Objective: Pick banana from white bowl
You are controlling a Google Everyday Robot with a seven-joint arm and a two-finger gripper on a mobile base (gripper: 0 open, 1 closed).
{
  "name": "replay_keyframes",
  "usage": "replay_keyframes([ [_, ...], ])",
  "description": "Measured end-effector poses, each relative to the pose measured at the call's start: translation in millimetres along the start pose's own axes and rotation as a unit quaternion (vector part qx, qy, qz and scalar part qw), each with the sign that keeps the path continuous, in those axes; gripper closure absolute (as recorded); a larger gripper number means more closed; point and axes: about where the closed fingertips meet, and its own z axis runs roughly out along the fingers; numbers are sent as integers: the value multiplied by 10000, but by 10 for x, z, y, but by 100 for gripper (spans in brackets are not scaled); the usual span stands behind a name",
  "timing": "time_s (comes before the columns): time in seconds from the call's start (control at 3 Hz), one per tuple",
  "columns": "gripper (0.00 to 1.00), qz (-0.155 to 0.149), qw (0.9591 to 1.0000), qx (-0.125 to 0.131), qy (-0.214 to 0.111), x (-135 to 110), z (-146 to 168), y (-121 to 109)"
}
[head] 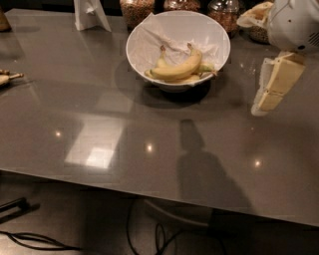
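A gray, glossy table (pixel 75 109) fills most of the view. Its top mirrors 3 small light spots (pixel 149 147) and a pale rectangular patch (pixel 94 149) at front left. A dark, upright shadow (pixel 199 169) lies at front centre. Below the table's near edge the floor (pixel 75 219) is dark, with black cables (pixel 128 224) trailing over it. Glass jars (pixel 135 9) stand along the far edge. The pincer (pixel 263 105) hangs above the table's right side.
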Motion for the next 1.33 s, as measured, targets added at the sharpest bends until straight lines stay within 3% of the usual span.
replay_keyframes([
  [0.33, 0, -740, 9971, -38, -196, -282, 152, -245],
  [0.67, 0, -1378, 9903, -71, -180, -540, 427, -544],
  [1.33, 0, -1587, 9872, -3, -144, -594, 442, -567],
])
